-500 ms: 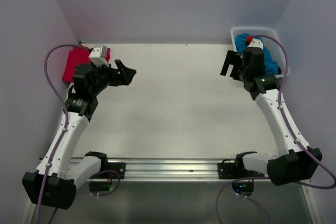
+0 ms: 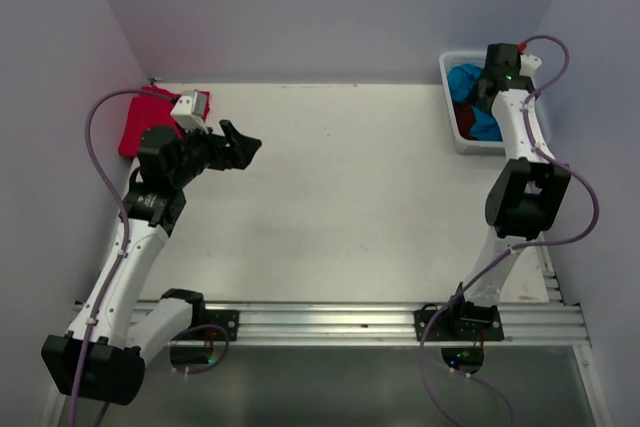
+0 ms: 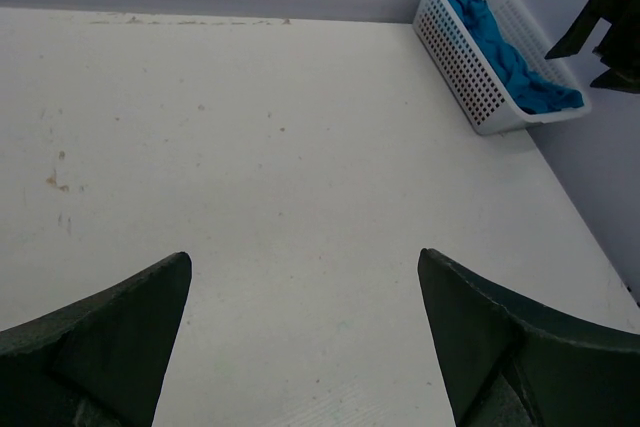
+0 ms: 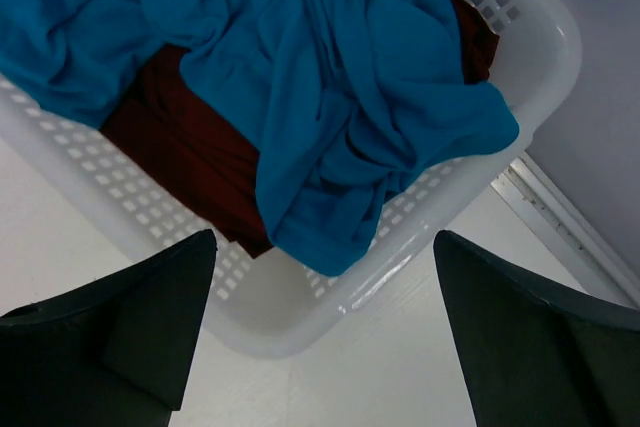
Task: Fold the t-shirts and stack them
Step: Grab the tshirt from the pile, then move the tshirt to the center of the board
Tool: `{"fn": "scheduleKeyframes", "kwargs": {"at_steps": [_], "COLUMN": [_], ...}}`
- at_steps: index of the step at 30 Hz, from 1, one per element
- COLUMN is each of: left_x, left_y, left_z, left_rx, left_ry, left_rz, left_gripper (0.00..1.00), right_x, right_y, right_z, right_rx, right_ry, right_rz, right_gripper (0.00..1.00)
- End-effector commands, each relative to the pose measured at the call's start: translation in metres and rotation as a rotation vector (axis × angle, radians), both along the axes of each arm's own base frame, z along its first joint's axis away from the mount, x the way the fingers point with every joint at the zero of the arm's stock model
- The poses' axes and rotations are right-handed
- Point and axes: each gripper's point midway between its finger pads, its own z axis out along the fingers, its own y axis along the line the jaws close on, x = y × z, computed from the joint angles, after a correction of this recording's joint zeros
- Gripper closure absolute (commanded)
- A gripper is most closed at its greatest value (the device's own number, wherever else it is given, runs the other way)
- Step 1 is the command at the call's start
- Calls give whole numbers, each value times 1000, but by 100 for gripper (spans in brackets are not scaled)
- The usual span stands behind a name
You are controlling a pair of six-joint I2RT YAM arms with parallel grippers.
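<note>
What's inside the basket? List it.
In the basket, a teal shirt lies on top. A maroon shirt shows beneath it, mostly covered. Anything deeper is hidden.

Maroon shirt (image 4: 190, 142) mostly buried under teal shirt (image 4: 340, 77); basket (image 4: 545, 37) cropped at top and left edges. Red shirt (image 2: 138, 127) partly behind left arm (image 2: 150, 197).

Teal t-shirt (image 4: 330, 77): you see plain blue-green.
Maroon t-shirt (image 4: 190, 147): plain dark red-brown.
Red t-shirt (image 2: 135, 122): bright red.
Basket (image 4: 300, 322): white, with a lattice of holes.
Tabletop (image 3: 300, 127): off-white, with faint brown specks.
Left pincer (image 3: 305, 255): your near-black fingers.
Right pincer (image 4: 325, 233): near-black too.
</note>
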Motion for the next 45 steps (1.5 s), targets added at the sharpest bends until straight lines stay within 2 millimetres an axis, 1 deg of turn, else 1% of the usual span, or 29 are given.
{"fn": "scheduleKeyframes", "kwargs": {"at_steps": [1, 4, 5, 7, 8, 9, 11, 14, 16, 17, 19, 20, 22, 23, 24, 26, 27, 28, 29, 30, 31, 32, 34, 35, 37, 38, 40, 42, 45], "left_x": [-6, -9, -8, -8, -9, -9, -11, -12, -13, -13, -13, -13, -14, -15, -15, -15, -15, -16, -16, -17, -17, -17, -17, -18, -18, -18, -18, -19, -19], "left_y": [-1, -1, -1, -1, -1, -1, 0, 2, 2, 1, 0, 0, -1, -1, -3, -4, -5, -6, -6, -7, -7, -7, -8, -8, -8, -9, -8, -8, -8], "left_z": [1, 2, 1, 4, 4, 5, 7, 4, 3, 3, 3, 4, 5, 6, 6, 6, 6, 5, 5, 2, 2, 2, 0, -1, -2, -3, -4, -4, -4], "left_rx": [27, 29, 30, 30, 30, 32, 35, 38, 36, 33, 30, 28, 23, 18, 13, 5, 2, 0, -4, -6, -8, -10, -12, -12, -13, -13, -13, -13, -14], "left_ry": [-19, -21, -20, -20, -17, -16, -20, -14, -7, -5, -1, -2, -3, -5, -6, -6, -6, -4, -4, 1, -1, -2, -2, 1, 2, 2, 2, -1, -7], "left_rz": [-20, -27, -27, -27, -26, -26, -24, -15, -14, -17, -22, -24, -27, -29, -36, -39, -47, -50, -54, -55, -56, -57, -60, -60, -64, -66, -64, -64, -66], "left_gripper": [0, 0, 0, 0, 0, 0, 0, 0, 0, 0, 0, 0, 0, 0, 0, 0, 0, 0, 0, 0, 0, 0, 0, 0, 0, 0, 0, 0, 0], "right_x": [10, 19, 22, 26, 27, 27, 25, 19, 14, 16, 13, 18, 22, 33, 29, 46, 41, 38, 46, 40, 34, 37, 27, 20, 10, 1, -10, -26, -48], "right_y": [-16, -24, -27, -36, -40, -46, -52, -60, -64, -63, -65, -63, -59, -61, -52, -47, -35, -28, -25, -16, -2, 5, 26, 33, 53, 64, 81, 109, 150], "right_z": [-6, -21, -40, -49, -69, -69, -88, -102, -111, -113, -115, -112, -98, -86, -88, -30, -35, 6, 31, 28, 65, 87, 100, 133, 149, 170, 185, 207, 226], "right_rx": [11, 33, 49, 76, 90, 93, 100, 120, 134, 147, 157, 166, 168, 162, 191, 167, 203, 191, 177, 183, 191, 176, 200, 175, 206, 204, 238, 281, 325], "right_ry": [12, 33, 62, 74, 112, 120, 158, 176, 188, 175, 173, 156, 111, 38, 22, -184, -198, -298, -403, -416, -509, -597, -640, -727, -774, -825, -866, -912, -933], "right_rz": [-94, -98, -108, -126, -140, -151, -176, -208, -225, -223, -230, -210, -161, -146, -114, -37, 7, 53, 97, 125, 205, 260, 360, 405, 506, 559, 635, 780, 955], "right_gripper": [6, 7, 7, 8, 9, 9, 10, 23, 38, 65, 100, 100, 100, 100, 100, 100, 100, 100, 100, 100, 100, 100, 100, 100, 100, 100, 100, 100, 100]}}
